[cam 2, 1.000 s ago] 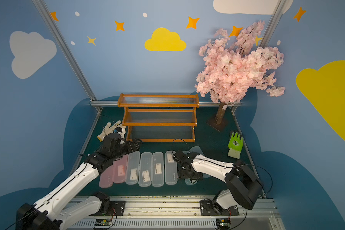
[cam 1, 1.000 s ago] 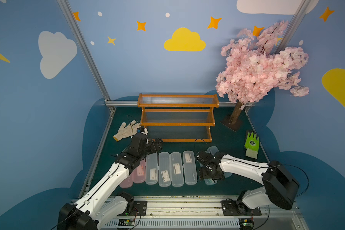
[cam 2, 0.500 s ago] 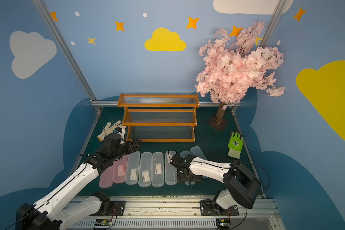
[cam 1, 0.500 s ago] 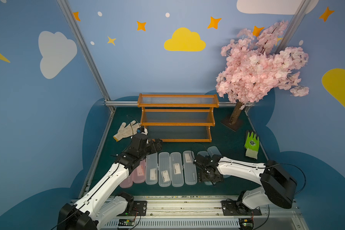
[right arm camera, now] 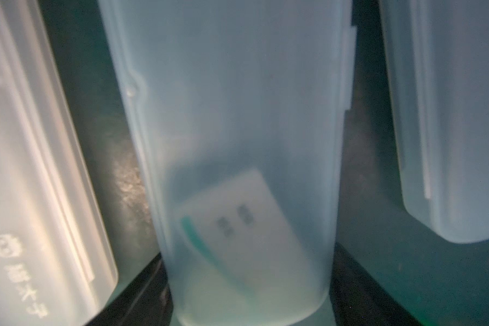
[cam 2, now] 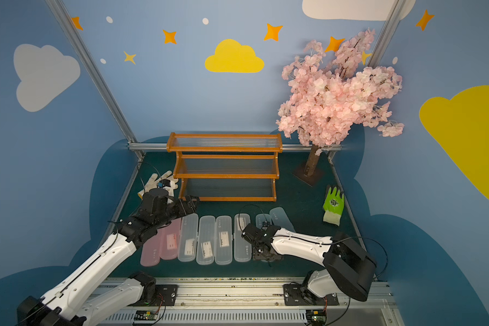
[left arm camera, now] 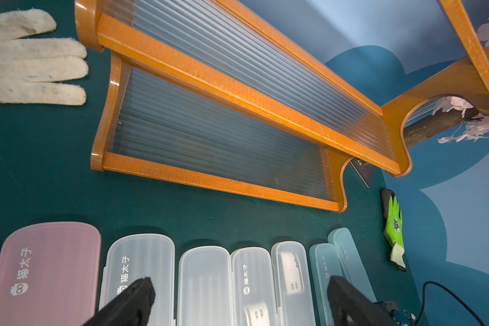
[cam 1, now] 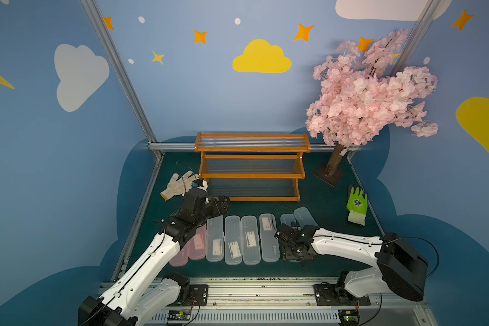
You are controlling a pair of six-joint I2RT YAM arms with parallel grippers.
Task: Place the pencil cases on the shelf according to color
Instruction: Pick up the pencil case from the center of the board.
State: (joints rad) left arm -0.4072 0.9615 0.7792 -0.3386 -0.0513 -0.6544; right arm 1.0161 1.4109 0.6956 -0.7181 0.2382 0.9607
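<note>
Right gripper astride the light blue pencil case in front of the shelf, jaws part-open across its width for my lift; whether they pinch, I cannot tell.

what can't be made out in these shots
- Right claw: clamped on the light blue case or just around it? Right wrist view is motion-blurred.
- That case's label: print blurred, same view.
- Pink cases: partly under the left arm in both top views.
</note>
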